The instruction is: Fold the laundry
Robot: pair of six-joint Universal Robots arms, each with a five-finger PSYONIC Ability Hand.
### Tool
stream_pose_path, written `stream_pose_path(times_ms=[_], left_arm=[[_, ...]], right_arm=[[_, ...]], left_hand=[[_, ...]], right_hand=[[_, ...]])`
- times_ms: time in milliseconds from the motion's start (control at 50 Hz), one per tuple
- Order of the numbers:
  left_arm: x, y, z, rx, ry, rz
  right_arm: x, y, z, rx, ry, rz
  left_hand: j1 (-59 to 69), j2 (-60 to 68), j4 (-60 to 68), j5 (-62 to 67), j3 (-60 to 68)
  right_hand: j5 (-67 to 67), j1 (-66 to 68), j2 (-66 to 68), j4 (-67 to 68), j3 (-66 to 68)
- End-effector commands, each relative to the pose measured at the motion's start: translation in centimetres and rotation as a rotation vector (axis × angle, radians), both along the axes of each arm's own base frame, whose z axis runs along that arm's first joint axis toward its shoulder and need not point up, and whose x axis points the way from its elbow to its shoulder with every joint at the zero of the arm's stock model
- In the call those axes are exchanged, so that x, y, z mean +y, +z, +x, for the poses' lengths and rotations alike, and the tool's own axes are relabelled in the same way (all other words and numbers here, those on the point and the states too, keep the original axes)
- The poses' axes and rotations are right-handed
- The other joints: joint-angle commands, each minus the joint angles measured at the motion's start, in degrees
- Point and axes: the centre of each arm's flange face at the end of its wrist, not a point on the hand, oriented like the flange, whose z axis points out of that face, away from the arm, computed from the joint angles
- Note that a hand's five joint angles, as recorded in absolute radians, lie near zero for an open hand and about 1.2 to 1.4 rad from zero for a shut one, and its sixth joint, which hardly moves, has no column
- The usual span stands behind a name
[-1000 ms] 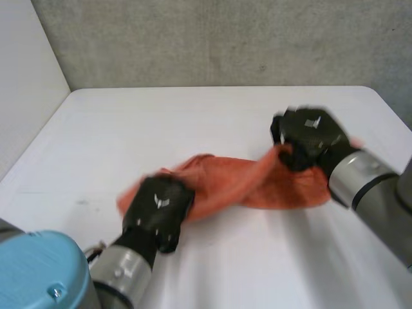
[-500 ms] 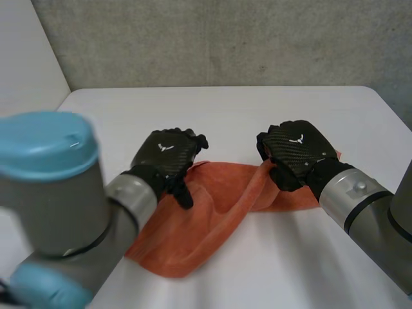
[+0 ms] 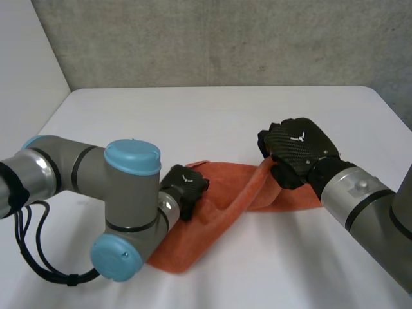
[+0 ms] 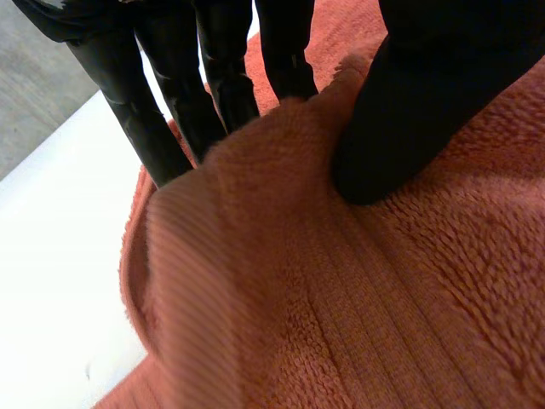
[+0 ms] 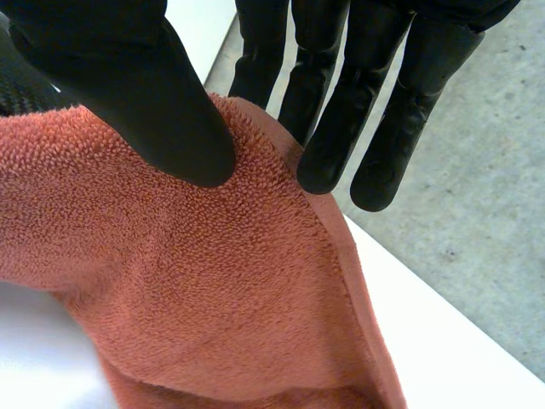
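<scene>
Table [image 3: 212, 116]: white; one piece of laundry on it. Left arm [image 3: 125, 193] is bent in close and the right arm [image 3: 360, 199] reaches in from the opposite side.

Orange towel [image 3: 222, 183]: rumpled on the table, strung between the two hands. A twisted band runs from beside the left hand [image 3: 185, 188] up into the right hand [image 3: 297, 147]. A loose lobe lies on the table behind the left wrist, toward the robot. No flat panel or clean crease is visible.

Left hand: grasping the towel. Thumb [image 4: 417, 119] bears on top of a raised ridge of pile and the fingers [image 4: 145, 111] are on the far side, with cloth pinched between. Bare table shows just past the fingertips, so the grip sits near an edge. Corner or not: cannot tell.

Right hand: grasping the towel at a hemmed edge, with the thumb [image 5: 145, 102] on one face and the fingers [image 5: 332, 128] behind. That end is lifted.

Progress, my estimate: early. Both grips are secured, but the twist must be taken out, the cloth spread flat, then every fold made.
</scene>
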Motion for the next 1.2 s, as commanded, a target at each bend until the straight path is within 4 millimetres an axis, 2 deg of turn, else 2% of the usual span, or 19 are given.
stream_pose_path(times_ms=[20, 120, 200, 240, 320, 340, 420, 440, 460, 520, 560, 600, 660, 720, 780, 820, 880, 1040, 1200], left_arm=[[-3.2, 4.8, -1.6, 0.156, 0.027, -0.199], [-7.7, 16.3, -0.9, 0.466, 0.149, -0.63], [-8.3, 23.4, 1.2, 0.654, 0.223, -0.877], [-7.9, 25.0, 1.8, 0.701, 0.233, -0.931], [-7.5, 24.9, 2.4, 0.72, 0.241, -0.949], [-7.5, 22.8, 3.3, 0.683, 0.254, -0.897], [-7.2, 19.7, 3.8, 0.631, 0.261, -0.808], [-6.7, 17.4, 4.2, 0.593, 0.264, -0.736], [-6.7, 17.4, 4.2, 0.592, 0.264, -0.736], [-4.9, 11.4, 5.3, 0.484, 0.258, -0.553], [-4.1, 9.2, 5.8, 0.437, 0.26, -0.487], [-3.8, 8.1, 6.4, 0.412, 0.268, -0.456], [-3.6, 6.8, 7.5, 0.377, 0.293, -0.42], [-3.3, 7.5, 8.0, 0.383, 0.302, -0.431], [-3.1, 8.5, 8.1, 0.398, 0.302, -0.449], [-2.7, 10.2, 8.4, 0.423, 0.299, -0.484], [-2.1, 12.4, 8.5, 0.458, 0.291, -0.532], [0.0, 17.7, 8.8, 0.556, 0.255, -0.653], [2.4, 23.2, 8.8, 0.655, 0.143, -0.785]], right_arm=[[-2.9, 1.6, 0.6, -0.028, -0.056, -0.075], [-7.7, 6.5, 1.1, -0.121, -0.215, -0.274], [-9.1, 10.2, 1.3, -0.249, -0.267, -0.441], [-9.3, 11.8, 1.5, -0.328, -0.263, -0.561], [-8.5, 13.3, 1.4, -0.394, -0.25, -0.667], [-8.3, 13.1, 1.3, -0.389, -0.245, -0.66], [-7.7, 10.6, 1.6, -0.323, -0.197, -0.575], [-7.1, 9.0, 1.8, -0.277, -0.157, -0.505], [-6.3, 6.9, 2.0, -0.214, -0.111, -0.406], [-5.3, 4.9, 2.0, -0.148, -0.068, -0.304], [-3.2, 0.5, 1.9, -0.014, 0.005, -0.076], [-1.3, -4.0, 1.9, 0.12, 0.046, 0.148], [0.2, -5.9, 2.2, 0.185, 0.083, 0.257], [0.7, -6.2, 2.4, 0.189, 0.093, 0.287], [0.5, -5.9, 2.5, 0.175, 0.09, 0.268], [0.1, -4.3, 2.5, 0.109, 0.066, 0.22], [0.0, -3.0, 2.5, 0.04, 0.042, 0.204], [-4.1, 0.0, -1.9, -0.209, -0.16, 0.253], [-6.4, 1.1, -3.6, -0.229, -0.16, 0.222]], left_hand=[[16.7, 16.7, 17.2, 18.9, 17.1], [16.7, 16.7, 17.2, 18.9, 17.1], [16.7, 16.7, 17.2, 18.9, 17.1], [16.7, 16.7, 17.2, 18.9, 17.1], [16.7, 16.7, 17.2, 18.9, 17.1], [16.7, 16.7, 17.2, 18.9, 17.1], [16.7, 16.7, 17.2, 18.9, 17.1], [16.7, 16.7, 17.2, 18.9, 17.1], [16.7, 16.7, 17.2, 18.9, 17.1], [16.7, 16.7, 17.2, 18.9, 17.1], [16.7, 16.7, 17.2, 18.9, 17.1], [16.7, 16.7, 17.2, 18.9, 17.1], [16.7, 16.7, 17.2, 18.9, 17.1], [16.7, 16.7, 17.2, 18.9, 17.1], [16.7, 16.7, 17.2, 18.9, 17.1], [16.7, 16.7, 17.2, 18.9, 17.1], [16.7, 16.7, 17.2, 18.9, 17.1], [16.7, 16.7, 17.2, 18.9, 17.1], [16.7, 16.7, 17.2, 18.9, 17.1]], right_hand=[[13.5, 24.0, 12.9, 12.0, 12.4], [13.5, 24.0, 12.9, 12.0, 12.4], [13.5, 24.0, 12.9, 12.0, 12.4], [13.5, 24.0, 12.9, 12.0, 12.4], [13.5, 24.0, 12.9, 12.0, 12.4], [13.5, 24.0, 12.9, 12.0, 12.4], [13.5, 24.0, 12.9, 12.0, 12.4], [13.5, 24.0, 12.9, 12.0, 12.4], [13.5, 24.0, 12.9, 12.0, 12.4], [13.5, 24.0, 12.9, 12.0, 12.4], [13.5, 24.0, 12.9, 12.0, 12.4], [13.5, 24.0, 12.9, 12.0, 12.4], [13.5, 24.0, 12.9, 12.0, 12.4], [13.4, 23.9, 12.8, 11.9, 12.2], [-1.4, 9.1, -2.0, -2.9, -2.6], [-37.5, -27.0, -38.2, -39.1, -38.7], [-54.1, -43.6, -54.7, -55.7, -55.3], [-53.5, -43.0, -54.2, -55.1, -54.7], [-53.5, -43.0, -54.2, -55.1, -54.7]])
